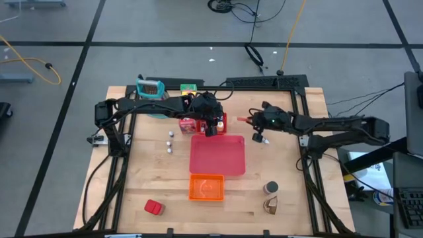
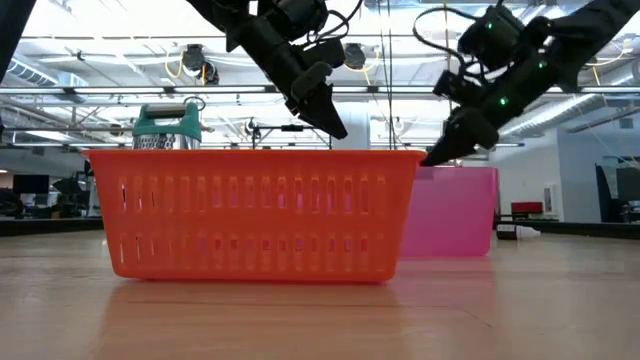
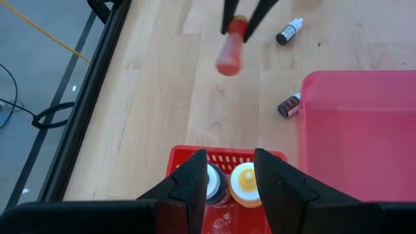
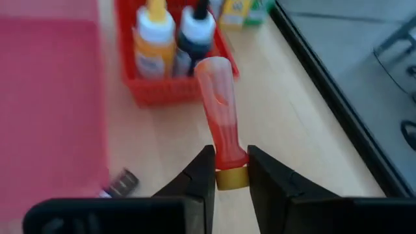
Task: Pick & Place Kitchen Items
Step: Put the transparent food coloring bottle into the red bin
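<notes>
Red bottle (image 4: 220, 123) pinched at its cap by right gripper (image 4: 229, 170)

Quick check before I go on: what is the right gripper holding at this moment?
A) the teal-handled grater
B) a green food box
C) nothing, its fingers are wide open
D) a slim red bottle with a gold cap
D: the right wrist view shows the right gripper closed on the gold-capped end of a slim red bottle, lifted above the wood table near the small red basket.
</notes>
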